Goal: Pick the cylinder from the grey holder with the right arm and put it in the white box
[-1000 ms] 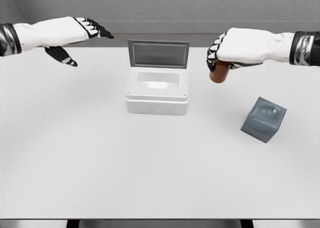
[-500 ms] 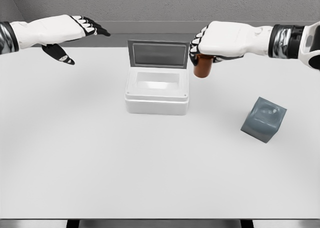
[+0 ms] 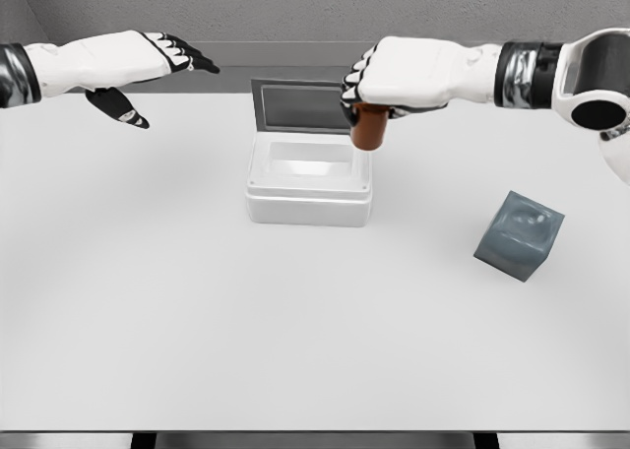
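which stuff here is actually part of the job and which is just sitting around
Part of the job:
- brown cylinder, held in the right hand above the box's right rim
- white box, lid open
- grey holder, tilted on the table, now without the cylinder

Just there:
- left hand, open, off at the upper left
- white table

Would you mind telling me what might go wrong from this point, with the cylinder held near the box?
The right hand holds the brown cylinder over the white box's right rim rather than its cavity; released here, it could strike the rim and roll off. The upright lid stands close behind the hand, so moving further may knock it.
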Tool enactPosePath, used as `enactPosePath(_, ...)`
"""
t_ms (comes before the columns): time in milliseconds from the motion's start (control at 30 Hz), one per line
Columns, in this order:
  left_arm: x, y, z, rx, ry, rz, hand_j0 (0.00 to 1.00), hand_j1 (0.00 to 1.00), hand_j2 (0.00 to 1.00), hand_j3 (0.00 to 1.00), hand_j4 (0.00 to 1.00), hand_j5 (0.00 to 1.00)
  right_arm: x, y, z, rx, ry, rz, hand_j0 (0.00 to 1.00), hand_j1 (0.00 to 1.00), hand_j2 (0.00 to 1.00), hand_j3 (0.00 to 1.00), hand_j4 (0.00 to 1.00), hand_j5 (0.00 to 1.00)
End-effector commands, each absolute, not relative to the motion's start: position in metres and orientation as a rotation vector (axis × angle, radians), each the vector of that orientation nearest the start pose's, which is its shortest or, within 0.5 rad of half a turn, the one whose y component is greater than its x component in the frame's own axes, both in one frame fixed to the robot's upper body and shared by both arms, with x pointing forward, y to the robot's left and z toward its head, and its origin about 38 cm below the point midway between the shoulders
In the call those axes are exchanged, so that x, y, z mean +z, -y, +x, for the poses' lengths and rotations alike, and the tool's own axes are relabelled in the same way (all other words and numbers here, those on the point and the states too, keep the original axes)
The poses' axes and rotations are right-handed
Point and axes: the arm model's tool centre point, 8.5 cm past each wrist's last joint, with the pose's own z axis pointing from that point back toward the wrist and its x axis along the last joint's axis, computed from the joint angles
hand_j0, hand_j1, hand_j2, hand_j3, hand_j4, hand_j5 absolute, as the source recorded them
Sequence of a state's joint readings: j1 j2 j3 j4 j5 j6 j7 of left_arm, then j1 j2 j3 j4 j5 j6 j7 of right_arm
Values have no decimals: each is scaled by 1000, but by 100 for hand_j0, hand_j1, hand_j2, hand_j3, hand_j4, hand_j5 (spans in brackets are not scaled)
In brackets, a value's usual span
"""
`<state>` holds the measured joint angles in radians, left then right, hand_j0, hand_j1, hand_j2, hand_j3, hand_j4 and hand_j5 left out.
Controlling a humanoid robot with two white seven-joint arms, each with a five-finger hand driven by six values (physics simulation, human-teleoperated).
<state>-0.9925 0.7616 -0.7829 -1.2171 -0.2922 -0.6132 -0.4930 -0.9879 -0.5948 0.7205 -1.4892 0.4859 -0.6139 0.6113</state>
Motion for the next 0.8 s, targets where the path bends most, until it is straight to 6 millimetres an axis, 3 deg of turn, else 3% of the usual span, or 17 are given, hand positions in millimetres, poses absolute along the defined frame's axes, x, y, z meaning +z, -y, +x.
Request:
enactPosePath(0, 299, -296, 499, -2017, 1524, 512, 100, 100, 100, 100, 100, 100, 322, 167, 463, -2693, -1860, 618, 43, 43, 43, 43, 43, 43)
enactPosePath(200, 299, -295, 499, -2018, 1525, 512, 100, 100, 100, 100, 100, 100, 320, 157, 467, -2693, -1860, 603, 43, 43, 43, 43, 43, 43)
enactPosePath(467, 298, -296, 499, -2016, 1521, 510, 100, 100, 100, 100, 100, 100, 323, 159, 473, -2699, -1869, 618, 44, 44, 44, 44, 44, 44)
enactPosePath(767, 298, -296, 499, -2016, 1521, 510, 100, 100, 100, 100, 100, 100, 312, 153, 483, -2739, -1872, 597, 44, 44, 44, 44, 44, 44)
